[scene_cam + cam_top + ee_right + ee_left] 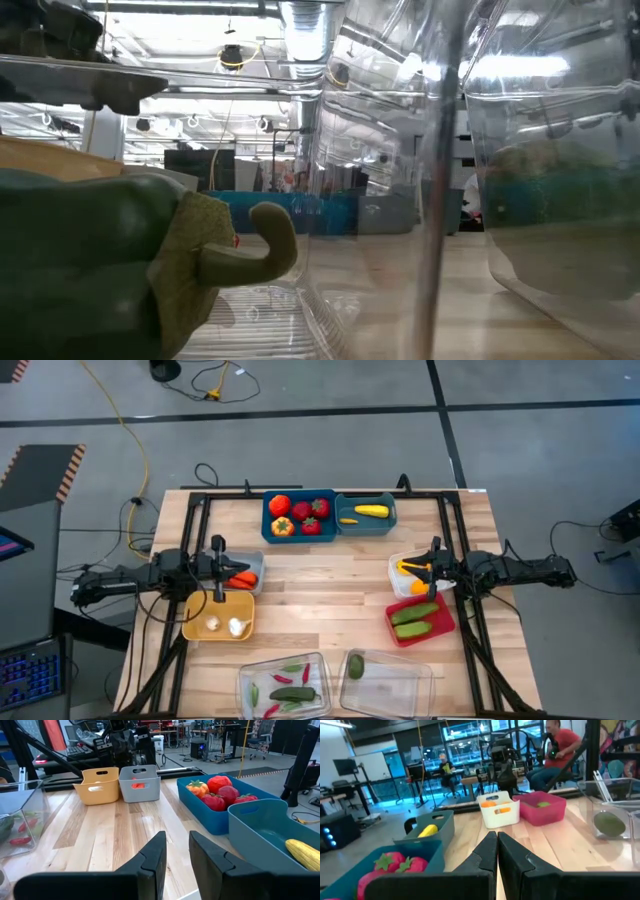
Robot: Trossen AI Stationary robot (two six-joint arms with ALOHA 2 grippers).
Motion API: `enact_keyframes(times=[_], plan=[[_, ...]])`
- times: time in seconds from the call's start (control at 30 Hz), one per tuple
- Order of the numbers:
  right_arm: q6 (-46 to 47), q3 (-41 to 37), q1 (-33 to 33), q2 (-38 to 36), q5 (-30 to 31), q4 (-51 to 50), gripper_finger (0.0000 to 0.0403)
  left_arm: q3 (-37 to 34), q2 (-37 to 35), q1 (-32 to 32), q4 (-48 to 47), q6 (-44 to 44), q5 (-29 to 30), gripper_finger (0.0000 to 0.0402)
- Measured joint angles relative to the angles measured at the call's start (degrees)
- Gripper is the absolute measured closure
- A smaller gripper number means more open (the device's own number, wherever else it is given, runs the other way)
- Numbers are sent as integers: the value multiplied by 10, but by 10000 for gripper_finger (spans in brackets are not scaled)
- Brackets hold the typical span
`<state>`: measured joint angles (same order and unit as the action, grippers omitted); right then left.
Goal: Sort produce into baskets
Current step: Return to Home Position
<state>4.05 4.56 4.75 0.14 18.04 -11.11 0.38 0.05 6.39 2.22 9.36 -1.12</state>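
Since the small toy produce point(280, 506) seemingly all sits in shallow plastic bins point(266, 520) around them, the left gripper point(497, 836), pressed together, and right gripper point(176, 837), slightly spread, need only park home.

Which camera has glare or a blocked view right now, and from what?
Low view: clear tray walls fill the frame and mirror the ceiling lights, and a green pepper at the lens blocks the left side. High view: even light on the table, no glare. Both wrist views: unobstructed.
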Motion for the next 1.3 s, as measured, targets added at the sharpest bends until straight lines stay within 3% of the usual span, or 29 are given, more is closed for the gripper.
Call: enact_keyframes(times=[1.3], plan=[[0,0,0,0,0,0,291,0,0,0,-3,13,3,401]])
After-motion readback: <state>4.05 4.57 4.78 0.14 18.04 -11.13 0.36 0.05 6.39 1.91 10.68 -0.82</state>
